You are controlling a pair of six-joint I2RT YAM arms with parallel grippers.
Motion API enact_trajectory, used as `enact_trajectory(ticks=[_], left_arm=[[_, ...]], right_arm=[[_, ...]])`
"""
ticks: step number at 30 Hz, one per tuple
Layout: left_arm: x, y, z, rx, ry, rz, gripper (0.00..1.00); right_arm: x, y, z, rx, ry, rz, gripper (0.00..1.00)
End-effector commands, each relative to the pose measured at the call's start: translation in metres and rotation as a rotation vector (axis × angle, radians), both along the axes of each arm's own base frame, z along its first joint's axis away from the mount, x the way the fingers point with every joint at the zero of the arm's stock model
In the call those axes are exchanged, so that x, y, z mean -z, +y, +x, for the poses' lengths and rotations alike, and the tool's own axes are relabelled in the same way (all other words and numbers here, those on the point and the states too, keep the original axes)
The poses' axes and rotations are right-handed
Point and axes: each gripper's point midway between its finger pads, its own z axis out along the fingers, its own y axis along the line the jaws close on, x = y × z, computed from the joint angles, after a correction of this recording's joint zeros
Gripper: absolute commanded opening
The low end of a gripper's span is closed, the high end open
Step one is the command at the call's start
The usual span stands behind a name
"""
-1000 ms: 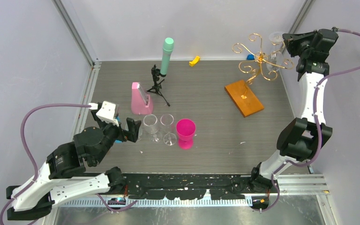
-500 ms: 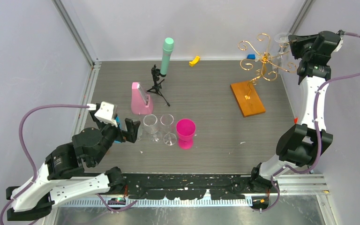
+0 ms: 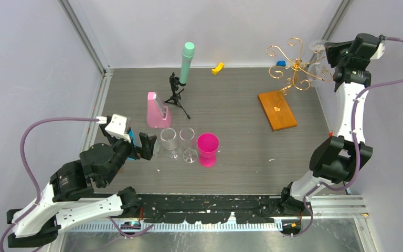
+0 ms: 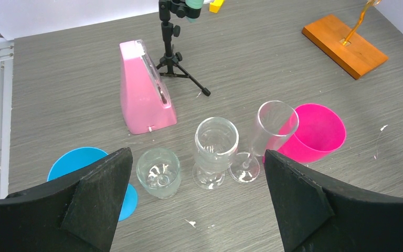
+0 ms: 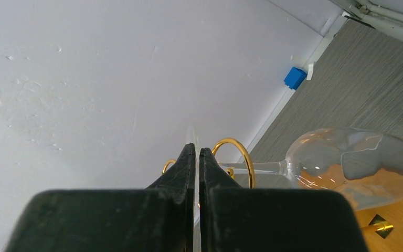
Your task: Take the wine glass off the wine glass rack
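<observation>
wine glass (image 5: 351,163), foot clamped in right gripper (image 5: 195,150) jaws, stem through wine glass rack (image 3: 294,64) scroll (left gripper (image 4: 197,155) jaws wide apart)

- Far right corner, tight: the wine glass rack (image 3: 293,67) spreads gold scrolls close to the right wall (image 3: 396,131). The right claw (image 3: 327,52), pinched on the foot of the wine glass (image 5: 354,160), fills the gap. One curl crosses the stem beside its fingers.
- Near centre, blocked: three clear glasses (image 4: 216,144) and a magenta cup (image 4: 315,134) stand in a row ahead of the wide-spread left claw (image 3: 141,143). A pink wedge (image 4: 141,89) and black tripod (image 4: 176,58) stand behind.
- Open worktop (image 3: 241,131): between the cup and the rack's wooden base (image 3: 276,110).
</observation>
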Motion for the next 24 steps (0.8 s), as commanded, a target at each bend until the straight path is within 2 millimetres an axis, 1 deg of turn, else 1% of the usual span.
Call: enact_trajectory(ticks=[1, 5, 7, 10, 11, 12, 14, 18, 19, 20, 23, 24], left_arm=[[-0.008, 0.003, 0.002, -0.017, -0.018, -0.014, 1.00], [-0.008, 0.005, 0.001, -0.019, -0.020, -0.017, 1.00], [-0.008, 0.005, 0.001, -0.020, -0.021, -0.021, 1.00], [-0.007, 0.004, 0.001, -0.018, -0.020, -0.021, 1.00], [-0.007, 0.004, 0.001, -0.017, -0.019, -0.019, 1.00], [-0.006, 0.003, 0.001, -0.016, -0.018, -0.018, 1.00], [-0.007, 0.003, 0.002, -0.018, -0.018, -0.018, 1.00], [-0.006, 0.003, 0.002, -0.016, -0.017, -0.019, 1.00], [-0.006, 0.002, 0.002, -0.017, -0.016, -0.019, 1.00], [-0.005, 0.003, 0.002, -0.017, -0.016, -0.019, 1.00], [-0.005, 0.002, 0.001, -0.016, -0.016, -0.020, 1.00], [-0.005, 0.003, 0.001, -0.016, -0.016, -0.020, 1.00]], right_arm=[[-0.047, -0.011, -0.005, 0.059, -0.099, -0.069, 0.01], [-0.046, -0.014, -0.011, 0.088, -0.092, -0.073, 0.00], [-0.046, -0.014, -0.016, 0.096, -0.090, -0.073, 0.00], [-0.046, -0.019, -0.026, 0.146, -0.096, -0.069, 0.00], [-0.043, -0.020, -0.027, 0.156, -0.093, -0.065, 0.00], [-0.048, -0.019, -0.031, 0.158, -0.103, -0.068, 0.00], [-0.049, -0.017, -0.035, 0.160, -0.107, -0.068, 0.00], [-0.050, -0.009, -0.041, 0.132, -0.116, -0.061, 0.00], [-0.049, -0.004, -0.041, 0.106, -0.118, -0.049, 0.00], [-0.052, -0.001, -0.042, 0.090, -0.129, -0.047, 0.00], [-0.047, 0.014, -0.039, 0.017, -0.138, 0.000, 0.00], [-0.050, 0.017, -0.038, 0.003, -0.154, 0.017, 0.00]])
